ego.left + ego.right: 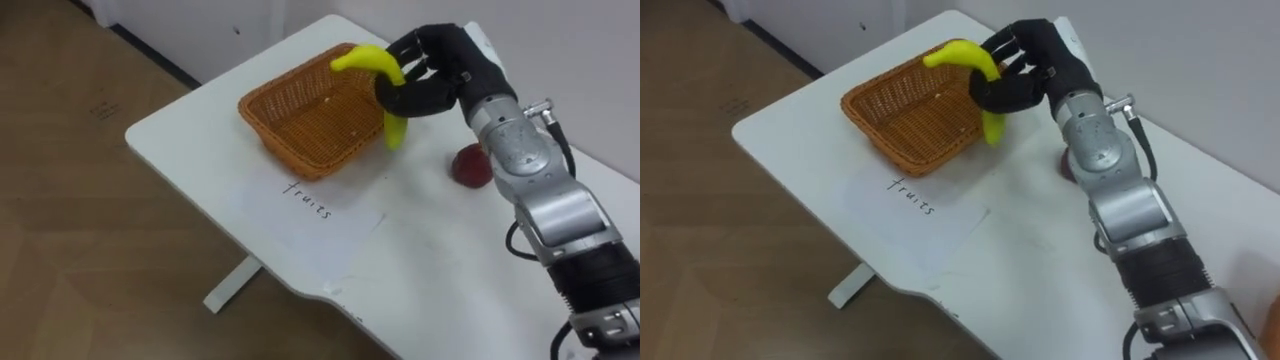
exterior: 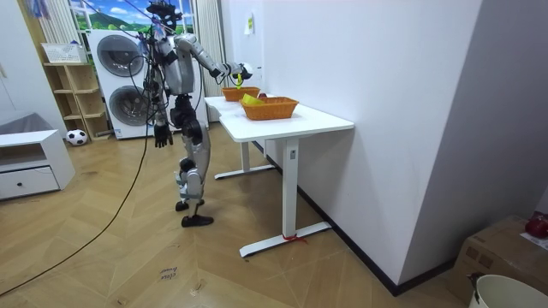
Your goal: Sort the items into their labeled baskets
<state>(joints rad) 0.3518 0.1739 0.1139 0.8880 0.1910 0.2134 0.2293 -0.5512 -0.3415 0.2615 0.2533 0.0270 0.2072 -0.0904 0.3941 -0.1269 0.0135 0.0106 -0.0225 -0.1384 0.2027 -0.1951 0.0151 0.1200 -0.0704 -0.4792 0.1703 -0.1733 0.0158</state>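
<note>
My right hand [image 1: 440, 70] is shut on a yellow banana [image 1: 368, 60] and holds it in the air over the far right corner of the woven fruit basket [image 1: 300, 152]. The banana's lower end hangs just past the basket's rim. No fruit lies in the part of the basket I can see. A red apple [image 1: 468, 167] lies on the white table [image 1: 190, 130] to the right of the basket, beside my forearm. In the room view I stand at the table's long side with my right hand [image 2: 229, 72] reaching over it, while my left hand [image 2: 160, 137] hangs at my side.
A paper sheet [image 1: 300, 200] with a handwritten label lies in front of the basket. A second woven basket [image 2: 270, 108] with yellow things in it stands farther along the table. The wall runs along the table's far side. Wooden floor lies to my left.
</note>
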